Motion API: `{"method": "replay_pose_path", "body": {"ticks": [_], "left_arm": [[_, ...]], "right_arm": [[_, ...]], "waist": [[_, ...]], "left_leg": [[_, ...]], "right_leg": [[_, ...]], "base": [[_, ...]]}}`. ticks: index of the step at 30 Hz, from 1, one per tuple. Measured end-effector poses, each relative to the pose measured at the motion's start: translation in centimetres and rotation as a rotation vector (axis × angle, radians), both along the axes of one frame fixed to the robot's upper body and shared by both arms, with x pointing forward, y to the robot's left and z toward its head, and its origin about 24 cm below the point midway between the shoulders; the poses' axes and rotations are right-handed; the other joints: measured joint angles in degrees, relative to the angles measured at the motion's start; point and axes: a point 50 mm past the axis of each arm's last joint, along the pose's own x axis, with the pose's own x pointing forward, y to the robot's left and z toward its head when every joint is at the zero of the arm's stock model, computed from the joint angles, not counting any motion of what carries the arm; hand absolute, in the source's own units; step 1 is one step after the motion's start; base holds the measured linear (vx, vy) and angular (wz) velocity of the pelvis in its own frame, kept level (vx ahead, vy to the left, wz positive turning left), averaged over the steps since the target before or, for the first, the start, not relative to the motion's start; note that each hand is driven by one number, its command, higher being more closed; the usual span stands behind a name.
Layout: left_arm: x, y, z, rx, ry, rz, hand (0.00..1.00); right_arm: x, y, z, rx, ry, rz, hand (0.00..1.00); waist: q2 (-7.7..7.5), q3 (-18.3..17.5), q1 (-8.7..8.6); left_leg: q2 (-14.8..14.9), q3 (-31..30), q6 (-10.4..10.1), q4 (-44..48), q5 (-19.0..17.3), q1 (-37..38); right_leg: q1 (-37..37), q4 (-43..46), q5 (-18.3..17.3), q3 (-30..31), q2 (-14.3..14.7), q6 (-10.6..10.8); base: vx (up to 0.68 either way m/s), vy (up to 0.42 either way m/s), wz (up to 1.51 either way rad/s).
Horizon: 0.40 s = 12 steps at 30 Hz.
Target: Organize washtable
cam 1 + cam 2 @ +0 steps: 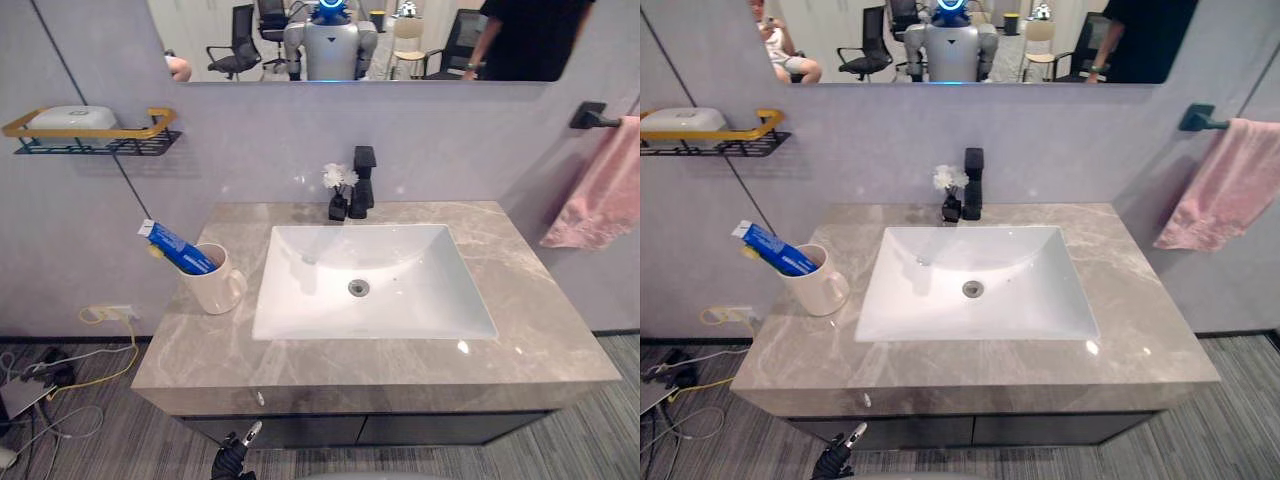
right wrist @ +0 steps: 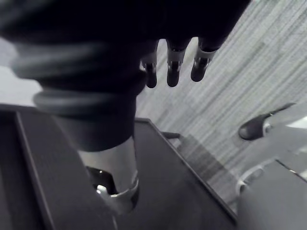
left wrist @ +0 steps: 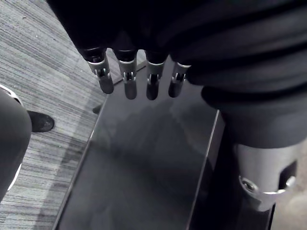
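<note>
Two hands hang low in front of the cabinet, off the washtable (image 1: 545, 335). Left hand (image 3: 128, 82): fingers straight and apart, holding nothing, glossy dark cabinet front (image 3: 144, 167) past the tips. Right hand (image 2: 173, 67): fingers loose and apart, holding nothing, striped grey carpet (image 2: 230, 91) beyond them.

Washtable sits mid-frame in the eye views. It is a grey veined stone slab with square edges, polished, butted against the pale wall at the back. White rectangular sink (image 1: 420, 290) is sunk in the centre, smooth and glossy, with a round metal drain (image 1: 358, 288). The widest open strip of stone is right of the sink, and a narrower one runs along the front edge.

Left strip holds a cream mug (image 1: 212, 285), near the left edge, handle turned toward the sink. Blue toothpaste tube (image 1: 175, 245) stands in it, tilted toward the upper left and leaning past the rim. Matte black boxy faucet (image 1: 364, 175) stands behind the sink, with a small black vase (image 1: 338, 207) of white flowers touching or just beside it.

Upper left: black wire shelf (image 1: 95, 138) with a yellow rail and a white soap box (image 1: 70, 118) on it. Right edge: soft pink towel (image 1: 605, 190) draped from a black bar (image 1: 592, 118). Top: mirror (image 1: 350, 40). Lower left: a tangle of cables (image 1: 60, 375) on the floor.
</note>
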Motion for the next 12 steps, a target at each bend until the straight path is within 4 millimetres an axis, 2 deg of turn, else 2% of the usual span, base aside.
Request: {"method": "replay_pose_path", "body": {"ticks": [3, 12], "left_arm": [[0.2, 0.0, -0.1, 0.005, 0.011, -0.043, 0.00], [1.3, 0.3, 0.0, 0.020, 0.002, -0.109, 0.00]], "right_arm": [[0.2, 0.3, -0.4, 0.032, 0.010, 0.031, 0.00], [2.9, 0.5, -0.9, 0.041, 0.012, 0.156, 0.00]], "waist": [[0.01, 0.06, 0.02], [-0.41, 2.88, -0.10]], "left_leg": [[-0.63, -1.19, 0.02, 0.01, 0.00, 0.06], [-0.92, -3.61, 0.12, 0.00, 0.17, -0.08]], "right_leg": [[0.61, -0.49, 0.01, -0.34, -0.06, 0.02], [1.62, -0.95, 0.01, -1.92, -0.04, 0.08]], "base": [[0.04, 0.014, 0.09], [-0.02, -0.005, 0.11]]}}
